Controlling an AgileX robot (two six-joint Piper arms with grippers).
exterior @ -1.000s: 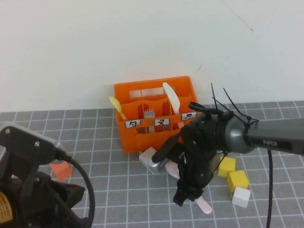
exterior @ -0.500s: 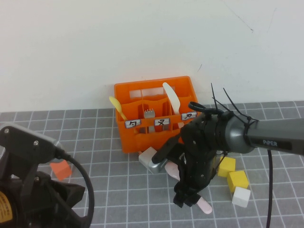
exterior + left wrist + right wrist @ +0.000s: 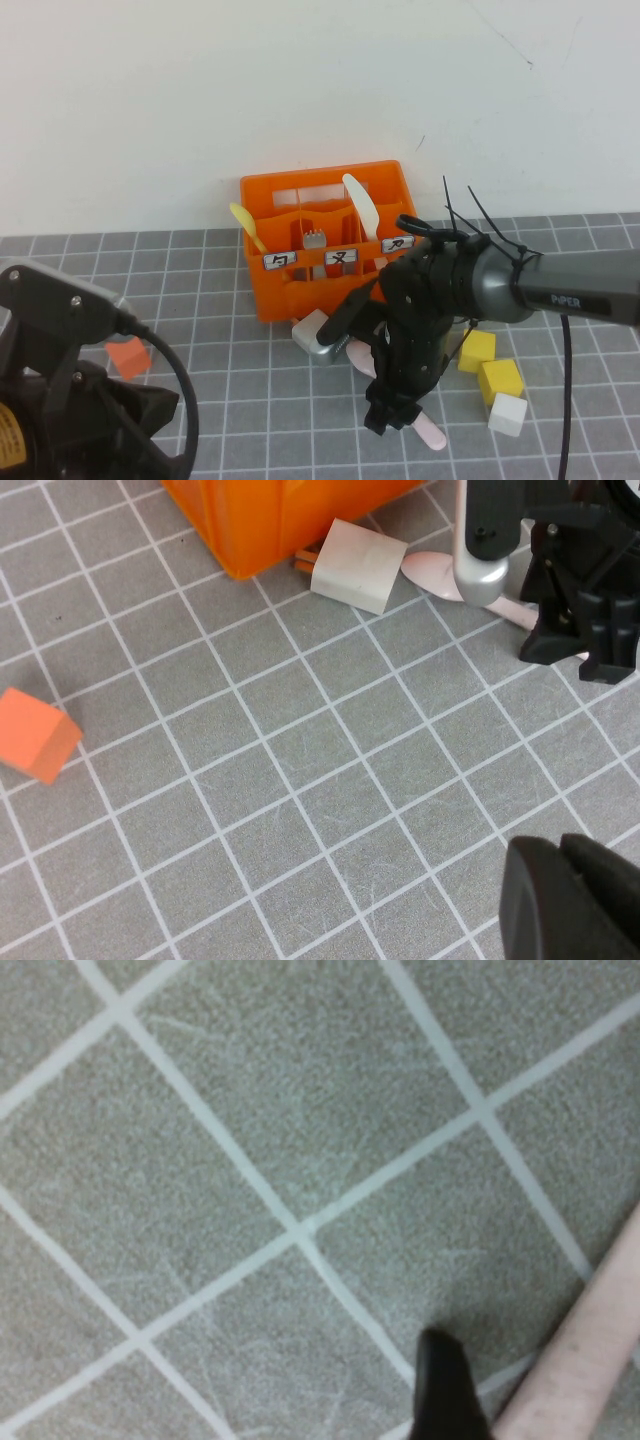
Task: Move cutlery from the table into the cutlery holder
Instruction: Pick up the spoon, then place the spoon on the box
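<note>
The pale pink spoon (image 3: 430,432) lies on the grey grid table (image 3: 250,400) in front of the orange cutlery holder (image 3: 300,290). My right gripper (image 3: 390,415) is lowered onto its handle. In the left wrist view its fingers stand either side of the handle, open (image 3: 585,645). In the right wrist view one black fingertip (image 3: 445,1390) sits beside the pink handle (image 3: 575,1360). The white knife (image 3: 360,205) stands in the holder's right compartment. My left gripper (image 3: 575,890) is shut and empty, parked above the table at the near left.
A yellow spoon (image 3: 247,225) and a grey fork (image 3: 313,238) stand in the holder. A white block (image 3: 312,330) lies by its front. Two yellow cubes (image 3: 488,365) and a white cube (image 3: 508,413) sit right of my right gripper. An orange cube (image 3: 128,357) is at the left.
My right wrist has stayed over the pink spoon. The left arm has not moved.
</note>
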